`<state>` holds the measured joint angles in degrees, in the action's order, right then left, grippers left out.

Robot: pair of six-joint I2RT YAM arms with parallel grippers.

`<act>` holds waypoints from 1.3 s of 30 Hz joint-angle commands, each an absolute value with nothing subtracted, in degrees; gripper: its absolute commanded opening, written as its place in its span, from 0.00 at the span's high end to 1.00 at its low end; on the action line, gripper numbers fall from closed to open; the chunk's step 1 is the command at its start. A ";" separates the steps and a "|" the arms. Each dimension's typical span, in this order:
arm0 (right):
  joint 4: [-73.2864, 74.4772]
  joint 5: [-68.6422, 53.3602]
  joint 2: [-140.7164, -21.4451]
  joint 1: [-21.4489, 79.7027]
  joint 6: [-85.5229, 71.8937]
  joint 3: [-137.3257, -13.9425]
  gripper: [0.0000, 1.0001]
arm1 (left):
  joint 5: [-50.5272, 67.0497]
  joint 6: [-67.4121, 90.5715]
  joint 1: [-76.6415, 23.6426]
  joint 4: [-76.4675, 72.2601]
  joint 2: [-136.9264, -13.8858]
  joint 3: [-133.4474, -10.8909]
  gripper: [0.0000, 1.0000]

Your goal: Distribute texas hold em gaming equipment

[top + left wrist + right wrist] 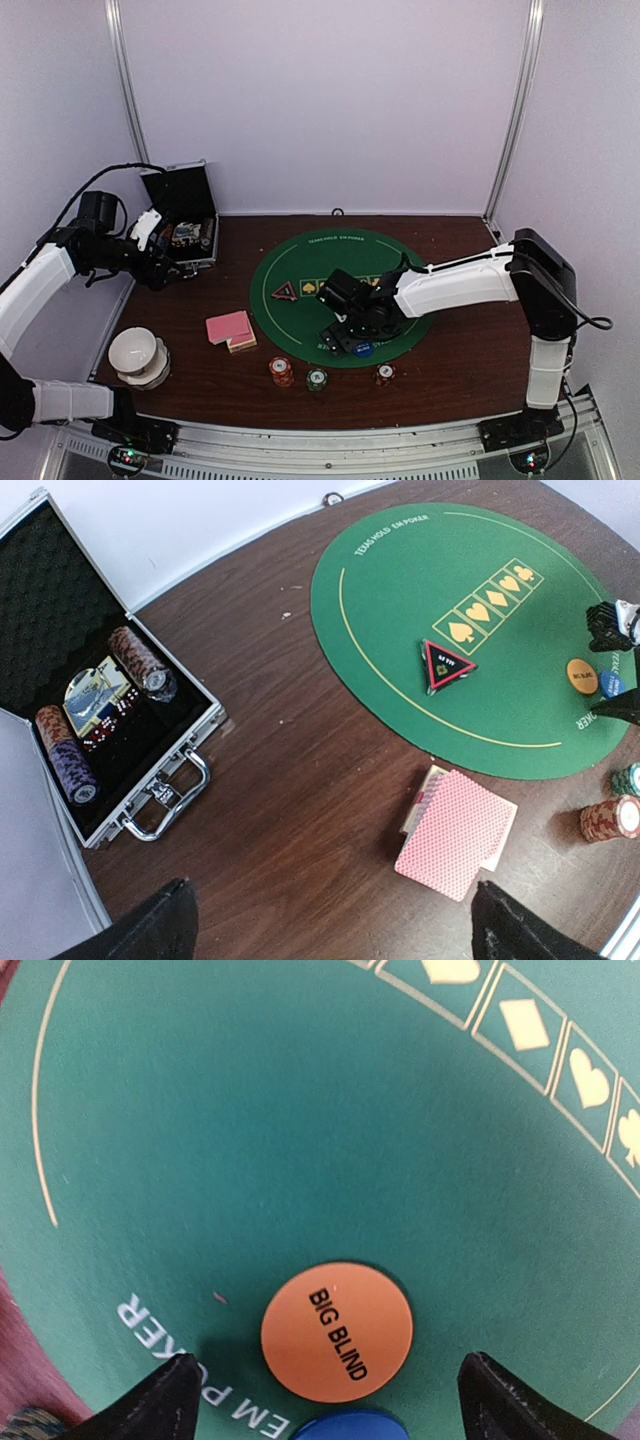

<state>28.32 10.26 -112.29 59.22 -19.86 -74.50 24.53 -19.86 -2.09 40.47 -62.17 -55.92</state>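
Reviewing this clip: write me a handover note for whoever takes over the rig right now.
Left hand: open, empty, over the table by the open case.
Right hand: open, straddling the orange disc, not gripping.
Done: orange and blue disc on the green mat; three chip stacks before it; pink cards piled beside it.
Left: deal cards; more chips sit in the case.

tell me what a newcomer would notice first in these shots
The round green poker mat in the middle of the dark table draws the eye, with the right gripper open over an orange Big Blind disc by its near edge. At far left an open metal-edged case holds chip stacks.
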 commanded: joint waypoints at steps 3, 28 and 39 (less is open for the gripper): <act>28.73 9.54 -112.89 58.46 -22.15 -71.36 0.13 | 25.84 -19.60 -2.22 39.29 -62.10 -57.39 0.02; 27.48 8.44 -119.00 48.35 -22.42 -76.36 0.50 | 25.40 -19.07 -2.24 39.87 -62.16 -58.75 0.02; 31.27 9.62 -128.68 41.53 -17.92 -94.78 0.61 | 25.04 -19.06 -2.26 40.33 -61.73 -58.67 0.02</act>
<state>26.96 5.96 -123.85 43.79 -20.03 -89.06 24.62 -19.55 -2.09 40.86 -62.28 -57.34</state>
